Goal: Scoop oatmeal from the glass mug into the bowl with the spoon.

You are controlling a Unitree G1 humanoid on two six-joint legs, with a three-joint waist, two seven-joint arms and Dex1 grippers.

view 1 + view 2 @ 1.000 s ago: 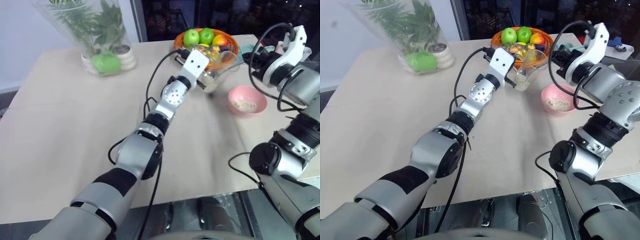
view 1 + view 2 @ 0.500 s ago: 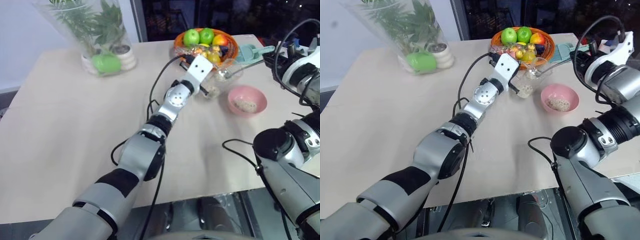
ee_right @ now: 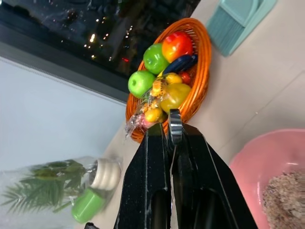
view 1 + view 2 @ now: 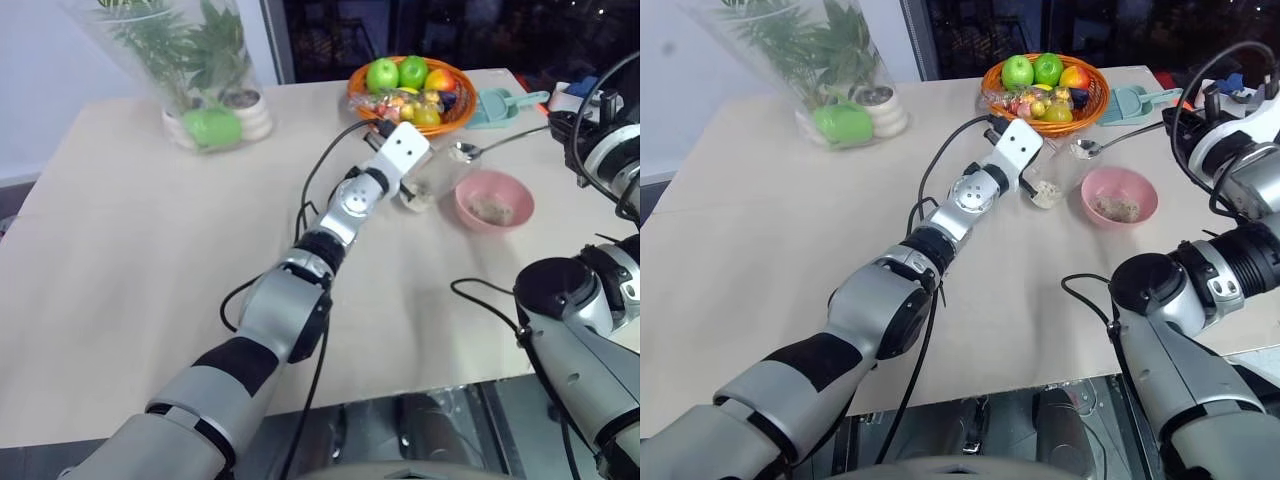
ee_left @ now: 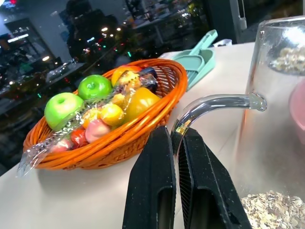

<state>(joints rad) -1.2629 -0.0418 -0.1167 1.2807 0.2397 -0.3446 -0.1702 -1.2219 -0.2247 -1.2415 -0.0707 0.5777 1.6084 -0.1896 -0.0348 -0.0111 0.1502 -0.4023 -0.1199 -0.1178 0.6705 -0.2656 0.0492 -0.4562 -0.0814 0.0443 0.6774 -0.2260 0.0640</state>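
Fingers of the left gripper point(image 5: 177, 143) closed on the curved handle of the glass mug point(image 5: 281, 119), seen close in the left wrist view; fingers of the right gripper point(image 3: 170, 136) pinched shut on the end of the spoon point(image 4: 497, 143) handle. From the head views the left gripper itself is hidden behind its white wrist block, and the right one is cut off at the picture's right edge.

One glass mug, held tilted above the beige worktop point(image 4: 150, 250), just beside the pink bowl point(image 4: 494, 199) on its left. Oatmeal point(image 5: 271, 207) lies as a thin layer at the mug's bottom; the mug's far side is cut off in the left wrist view. One pink bowl, with a small patch of oat flakes point(image 4: 490, 208) inside. One silver spoon, held above the worktop, its rounded end at the mug's mouth. It carries oat flakes.

One orange woven fruit basket point(image 4: 362, 92) behind the mug: two green apples point(image 4: 383, 74), one red-orange fruit, and smaller yellow and dark pieces under wrapping, not countable. One teal plastic scoop point(image 4: 494, 104) to its right. One clear plant vase point(image 4: 190, 60) at the far left, its top cut off, with a green cap and a white jar at its base.
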